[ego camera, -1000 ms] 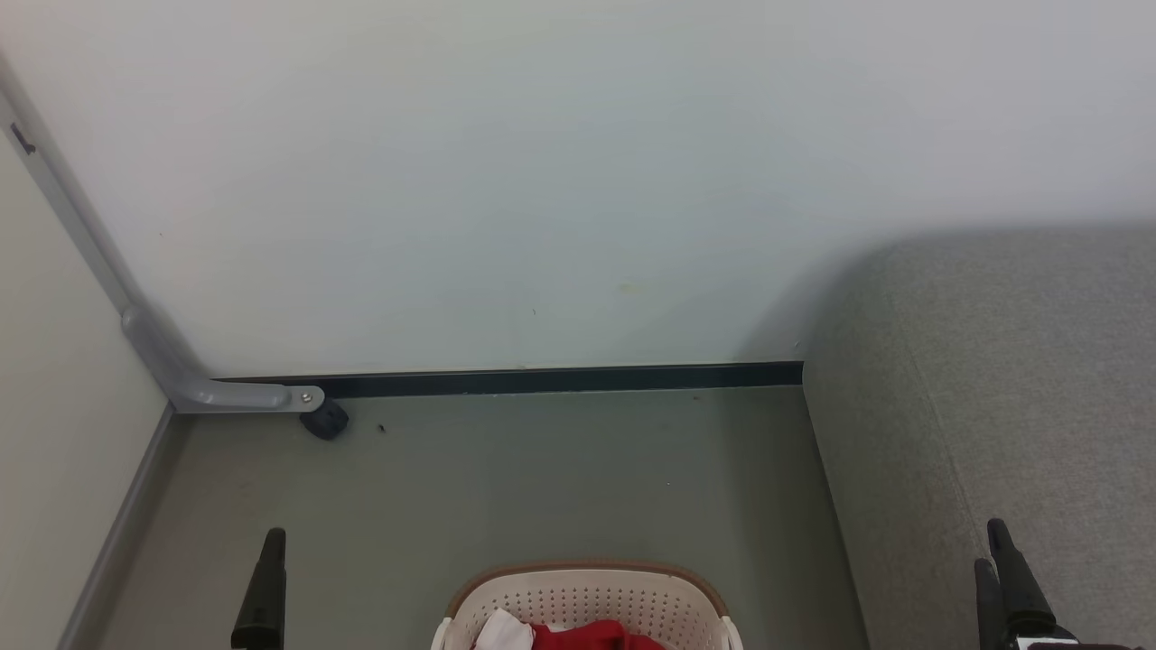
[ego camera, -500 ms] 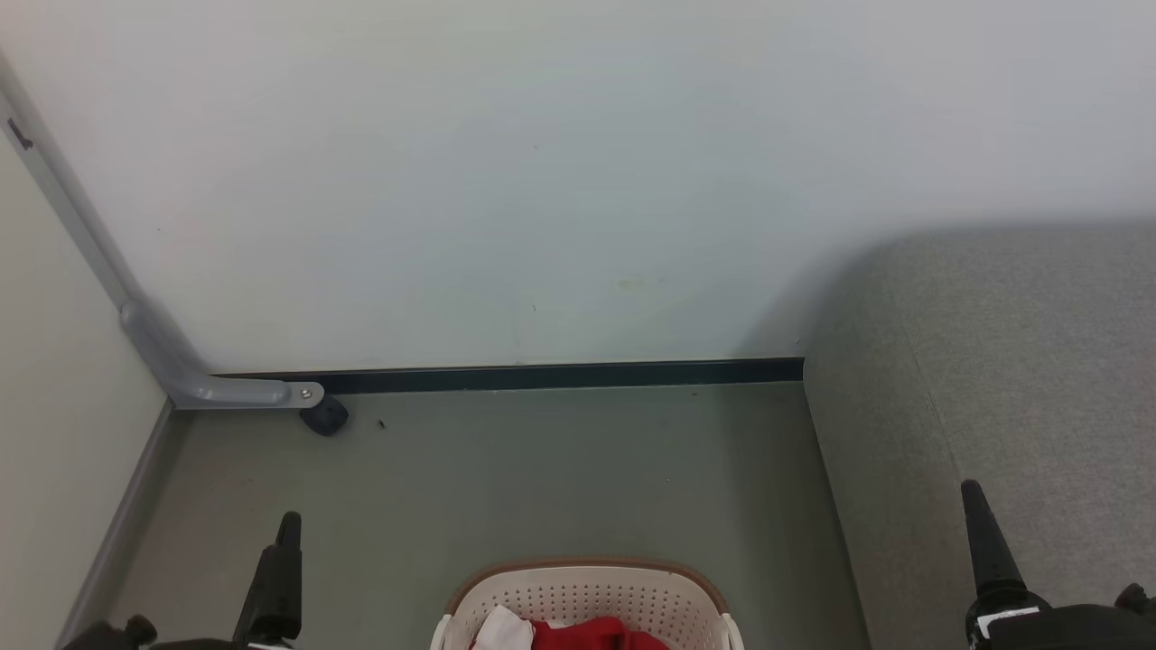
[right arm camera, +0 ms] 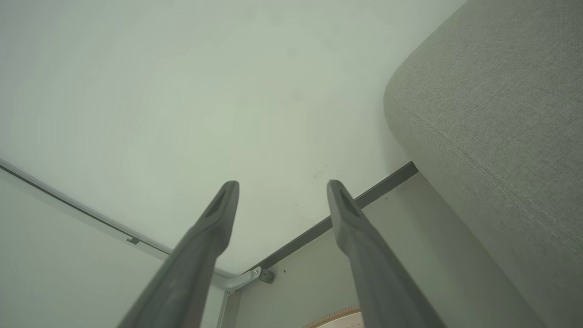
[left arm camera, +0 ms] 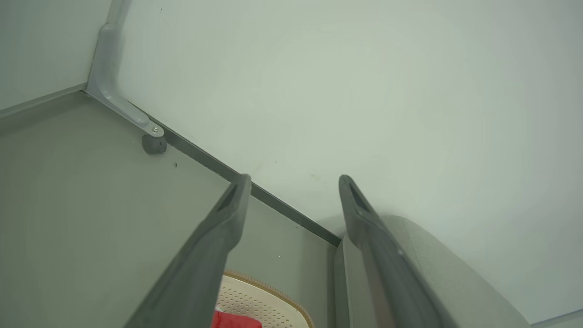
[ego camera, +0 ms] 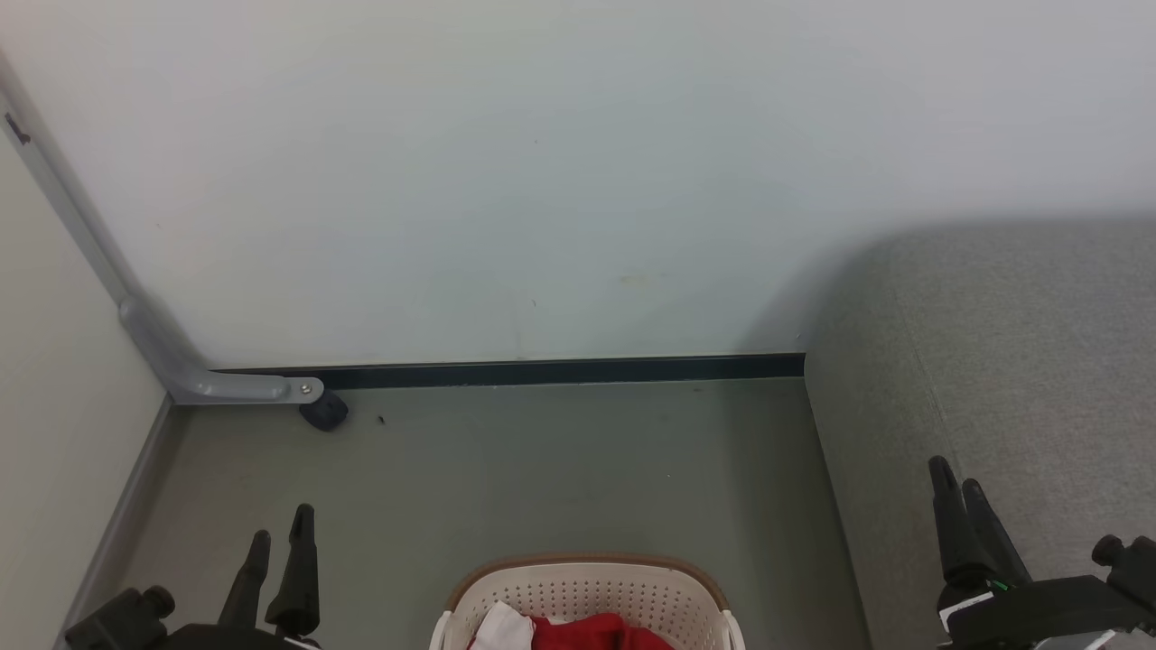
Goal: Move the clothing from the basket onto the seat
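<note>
Two grippers, left gripper (ego camera: 281,525) and right gripper (ego camera: 955,474), stand with jaws apart, holding nothing. One basket (ego camera: 587,561) sits on the floor (ego camera: 542,469), left of one seat (ego camera: 1039,361). Head view shows the clothing (ego camera: 591,634) in the basket, red with a white patch; left wrist view catches its red part. Garment count: possibly one.

The basket (ego camera: 587,591) ran off the head view's bottom edge, its near half out of frame, and the clothing (ego camera: 591,632) inside was cut off with it, its shape impossible to tell. The seat (ego camera: 1039,361) was cropped at the right edge. A dark speck (ego camera: 380,420) on the floor (ego camera: 542,469) was too small to identify. The right wrist view clipped the basket's rim at its bottom edge.
</note>
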You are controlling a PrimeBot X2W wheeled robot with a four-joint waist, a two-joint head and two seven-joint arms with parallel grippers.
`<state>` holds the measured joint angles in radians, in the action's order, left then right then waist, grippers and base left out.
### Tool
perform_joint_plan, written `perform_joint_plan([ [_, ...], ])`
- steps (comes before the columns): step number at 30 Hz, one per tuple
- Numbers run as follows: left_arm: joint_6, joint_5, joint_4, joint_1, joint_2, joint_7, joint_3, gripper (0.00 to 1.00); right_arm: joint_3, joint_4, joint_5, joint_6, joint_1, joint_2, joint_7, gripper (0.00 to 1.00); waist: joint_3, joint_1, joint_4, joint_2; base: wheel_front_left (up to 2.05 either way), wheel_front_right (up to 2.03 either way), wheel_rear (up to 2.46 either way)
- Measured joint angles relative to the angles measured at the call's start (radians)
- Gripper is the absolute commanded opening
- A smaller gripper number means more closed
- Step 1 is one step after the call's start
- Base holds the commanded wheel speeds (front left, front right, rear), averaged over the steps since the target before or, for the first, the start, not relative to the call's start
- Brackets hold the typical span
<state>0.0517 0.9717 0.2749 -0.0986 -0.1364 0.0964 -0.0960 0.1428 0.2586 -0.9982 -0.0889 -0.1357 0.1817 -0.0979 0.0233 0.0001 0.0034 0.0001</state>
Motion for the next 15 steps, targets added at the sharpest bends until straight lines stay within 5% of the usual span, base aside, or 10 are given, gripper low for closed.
perform_joint_plan([
  [15, -0.026, -0.22, 0.016, -0.018, -0.028, 0.055, -0.055, 1.0, 0.102, 0.017, 0.236, 0.01, -0.037, 0.058, -0.055, 1.0, -0.004, 0.0, 0.006, 0.0, 0.0, 0.0, 0.0],
])
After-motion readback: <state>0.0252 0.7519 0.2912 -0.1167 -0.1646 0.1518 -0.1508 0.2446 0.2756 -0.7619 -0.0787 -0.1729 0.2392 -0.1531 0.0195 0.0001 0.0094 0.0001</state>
